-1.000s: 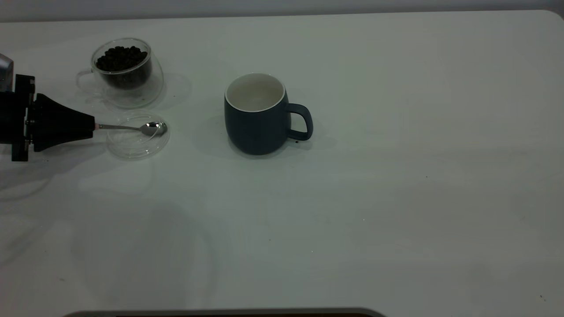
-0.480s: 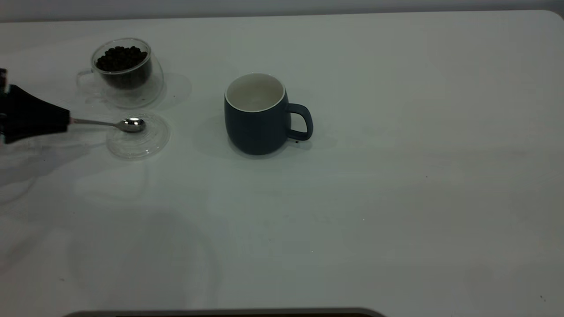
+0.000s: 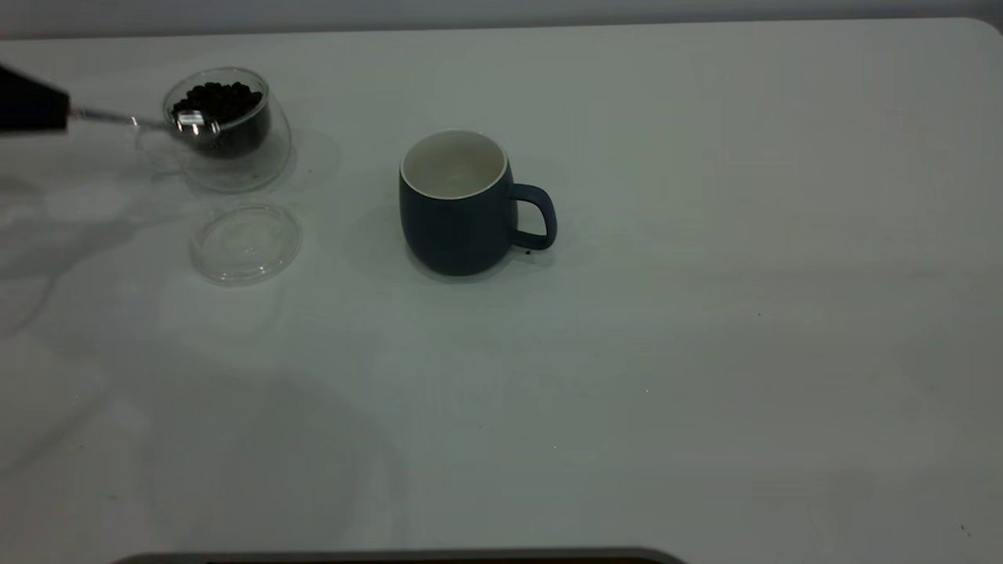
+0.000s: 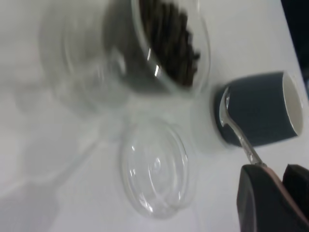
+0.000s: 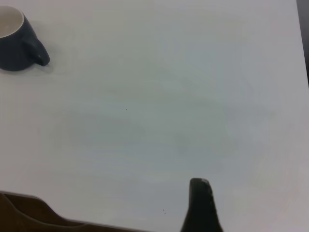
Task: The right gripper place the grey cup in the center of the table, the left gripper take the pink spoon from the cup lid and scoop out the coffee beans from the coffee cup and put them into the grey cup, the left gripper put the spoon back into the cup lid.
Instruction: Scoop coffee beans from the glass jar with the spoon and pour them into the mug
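Observation:
My left gripper (image 3: 55, 111) is at the far left edge, shut on the pink spoon (image 3: 157, 121). The spoon's metal bowl is at the near rim of the coffee cup (image 3: 229, 137), just over the coffee beans (image 3: 223, 98). In the left wrist view the gripper (image 4: 279, 178) pinches the pink handle and the spoon (image 4: 232, 126) sticks out ahead. The cup lid (image 3: 245, 241) lies bare in front of the coffee cup. The grey cup (image 3: 454, 207) stands upright mid-table, handle to the right. My right gripper (image 5: 200, 195) is far from the grey cup (image 5: 17, 41).
The white table (image 3: 705, 313) stretches to the right of the grey cup. A tiny dark speck lies by the grey cup's handle (image 3: 528, 251). The table's front edge shows in the right wrist view (image 5: 29, 208).
My left gripper has lifted the spoon off the cup lid and carried it back and left. The spoon bowl is now at the coffee cup's mouth. The lid is bare.

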`<state>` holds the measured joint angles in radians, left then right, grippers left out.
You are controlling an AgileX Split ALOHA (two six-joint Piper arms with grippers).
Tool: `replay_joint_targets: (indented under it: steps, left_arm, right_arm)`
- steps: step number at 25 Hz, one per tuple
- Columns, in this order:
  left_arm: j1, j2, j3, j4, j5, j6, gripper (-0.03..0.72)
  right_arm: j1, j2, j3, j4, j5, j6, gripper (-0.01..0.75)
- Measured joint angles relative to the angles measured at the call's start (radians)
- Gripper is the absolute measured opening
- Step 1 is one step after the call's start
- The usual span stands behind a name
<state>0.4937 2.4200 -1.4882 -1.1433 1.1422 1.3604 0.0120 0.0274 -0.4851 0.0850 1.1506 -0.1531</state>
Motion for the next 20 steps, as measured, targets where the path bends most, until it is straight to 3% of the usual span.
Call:
replay_joint_targets:
  steps: [8, 12, 20]
  left_arm:
    - [-0.107, -0.005, -0.254, 0.144, -0.005, -0.091, 0.113]
    - [-0.146, -0.005, -0.266, 0.198, -0.079, -0.092, 0.113]
    - [-0.151, -0.005, -0.266, 0.218, -0.172, -0.046, 0.113]
  right_arm:
    - [0.0, 0.0, 0.0, 0.0, 0.001, 0.0, 0.591]
    - [0.0, 0.0, 0.0, 0.0, 0.001, 0.0, 0.591]
    - [0.0, 0.0, 0.0, 0.0, 0.001, 0.0, 0.591]
